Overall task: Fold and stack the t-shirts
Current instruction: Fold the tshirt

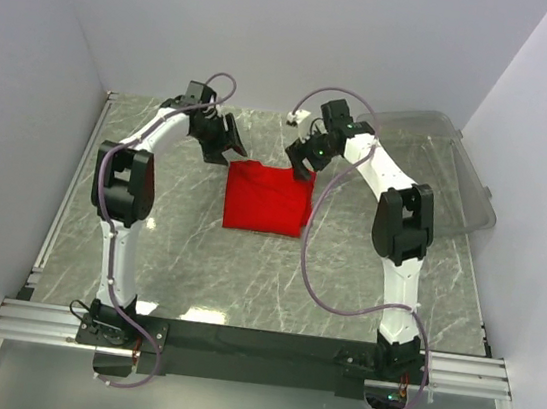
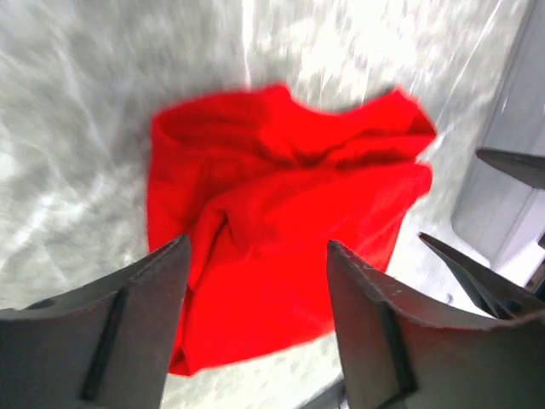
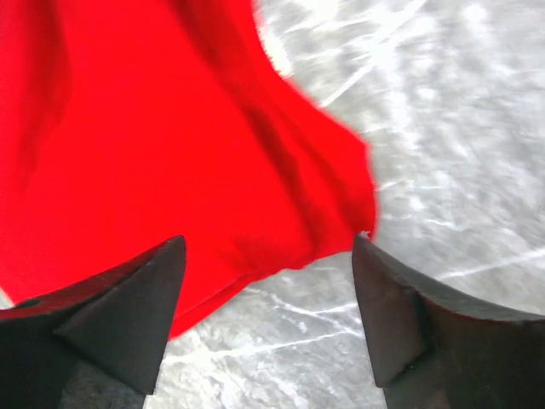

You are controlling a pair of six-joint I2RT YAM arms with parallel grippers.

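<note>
A red t-shirt (image 1: 267,198) lies folded into a rough rectangle on the marble table, at the middle. It fills only part of the left wrist view (image 2: 281,230) and the right wrist view (image 3: 153,145). My left gripper (image 1: 233,146) hovers open and empty just past the shirt's far left corner; its fingers (image 2: 140,324) stand wide apart above the cloth. My right gripper (image 1: 304,166) hovers open and empty at the shirt's far right corner, its fingers (image 3: 400,315) spread over the shirt's edge and bare table.
A clear plastic bin (image 1: 458,178) stands at the far right of the table, behind the right arm. White walls close in the table on the left, back and right. A black rail (image 1: 255,343) runs along the near edge.
</note>
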